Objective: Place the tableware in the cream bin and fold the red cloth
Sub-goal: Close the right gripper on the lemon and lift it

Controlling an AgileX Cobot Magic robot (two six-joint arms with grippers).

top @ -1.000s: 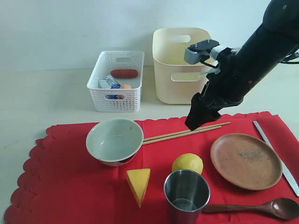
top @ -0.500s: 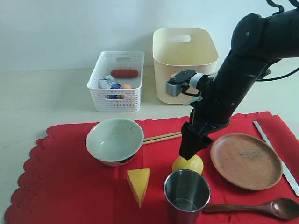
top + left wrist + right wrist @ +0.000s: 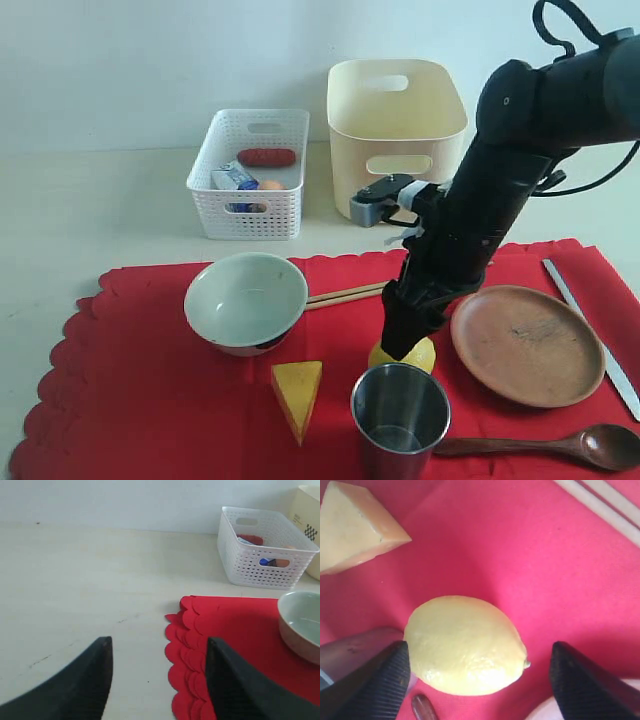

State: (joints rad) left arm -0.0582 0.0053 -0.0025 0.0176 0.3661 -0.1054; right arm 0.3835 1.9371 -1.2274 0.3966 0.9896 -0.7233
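- Your right gripper (image 3: 402, 340) is low over the red cloth (image 3: 150, 400). Its jaws are spread wide, one either side of the lemon (image 3: 465, 645), and not clamped on it. The wrist view does not settle whether one pad brushes the peel.
- Your left gripper (image 3: 159, 650) is released and holds nothing. It hangs over bare table just beside the cloth's scalloped edge.
- Note that the lemon is not tableware. I judge this to be clearing food off the cloth, not the tableware step itself.
- Nearest the lemon on the cloth are the steel cup (image 3: 400, 415) and the brown plate.
- Further out lie the bowl (image 3: 245, 300), the cheese, the wooden chopsticks, the spoon (image 3: 560, 445) and the knife (image 3: 590, 330).
- All six tableware pieces remain on the cloth.
- The cream bin (image 3: 352, 150) stands behind the cloth. No item shows in it, though its floor is hidden.
- The white basket (image 3: 250, 215) beside it holds other food items.
- The cloth lies flat and unfolded, and cannot be folded until it is cleared.
- My assessment is that neither part of the task has begun.
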